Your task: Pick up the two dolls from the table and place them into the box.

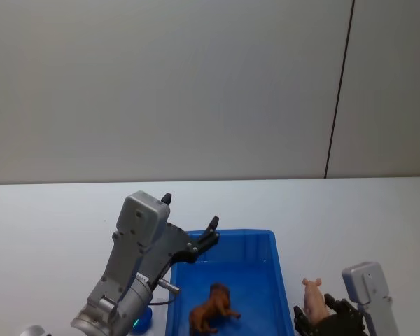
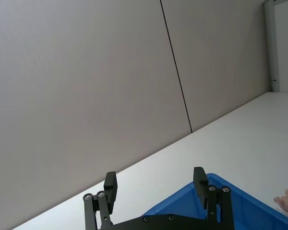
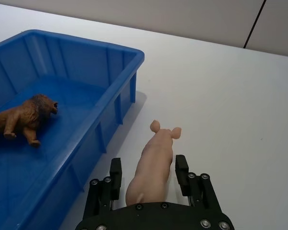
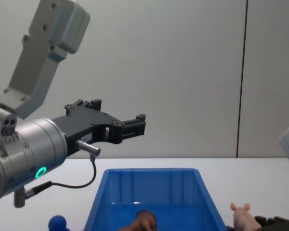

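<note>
The brown lion doll [image 1: 213, 309] lies inside the blue box [image 1: 231, 233] near its front; it shows again as the lion [image 3: 24, 117] on the box floor and as the lion [image 4: 144, 221]. The pink pig doll [image 1: 313, 297] stands on the white table [image 1: 49, 210] just right of the box. My right gripper [image 3: 149, 171] is open and straddles the pig [image 3: 156, 160], with a gap on each side. My left gripper [image 1: 190, 210] is open and empty, held high over the box's far left corner; the left gripper [image 4: 116, 113] points right.
A small blue round-topped object [image 1: 143, 318] sits on the table left of the box, under my left arm, and shows as the blue object [image 4: 58, 223]. A grey wall rises behind the table. Bare tabletop stretches beyond the box [image 3: 101, 45] and to the pig's right.
</note>
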You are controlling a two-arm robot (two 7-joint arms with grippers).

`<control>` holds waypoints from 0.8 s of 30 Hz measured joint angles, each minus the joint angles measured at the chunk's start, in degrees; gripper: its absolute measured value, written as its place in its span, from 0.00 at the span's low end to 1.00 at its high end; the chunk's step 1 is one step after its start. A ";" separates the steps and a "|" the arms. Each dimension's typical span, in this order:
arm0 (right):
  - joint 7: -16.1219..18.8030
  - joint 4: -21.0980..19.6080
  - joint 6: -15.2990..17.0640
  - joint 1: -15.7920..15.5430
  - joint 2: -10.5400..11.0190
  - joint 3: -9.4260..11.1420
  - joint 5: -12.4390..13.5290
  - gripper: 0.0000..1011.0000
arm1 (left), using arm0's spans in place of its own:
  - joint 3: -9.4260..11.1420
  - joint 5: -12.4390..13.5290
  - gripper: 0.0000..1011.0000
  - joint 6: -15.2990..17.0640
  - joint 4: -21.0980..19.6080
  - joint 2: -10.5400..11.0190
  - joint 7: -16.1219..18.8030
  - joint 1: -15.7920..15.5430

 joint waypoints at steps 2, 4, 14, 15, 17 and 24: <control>0.10 0.48 0.06 0.16 -0.15 0.05 0.40 0.64 | 0.00 0.00 0.99 0.00 0.00 0.00 0.00 0.00; 0.12 0.86 0.19 0.27 -0.29 0.10 0.74 0.59 | 0.00 0.00 0.99 0.00 0.00 0.00 0.00 0.00; -0.42 1.25 0.48 0.19 -0.52 0.28 1.50 0.37 | 0.00 0.00 0.99 0.00 0.00 0.00 0.00 0.00; -0.51 1.20 0.45 0.14 -0.52 0.31 1.50 0.37 | 0.00 0.00 0.99 0.00 0.00 0.00 0.00 0.00; -0.81 0.96 0.22 -0.06 -0.47 0.36 1.50 0.37 | 0.00 0.00 0.99 0.00 0.00 0.00 0.00 0.00; -1.40 -0.37 -1.69 -0.53 -0.13 0.63 1.09 0.37 | 0.00 0.00 0.99 0.00 0.00 0.00 0.00 0.00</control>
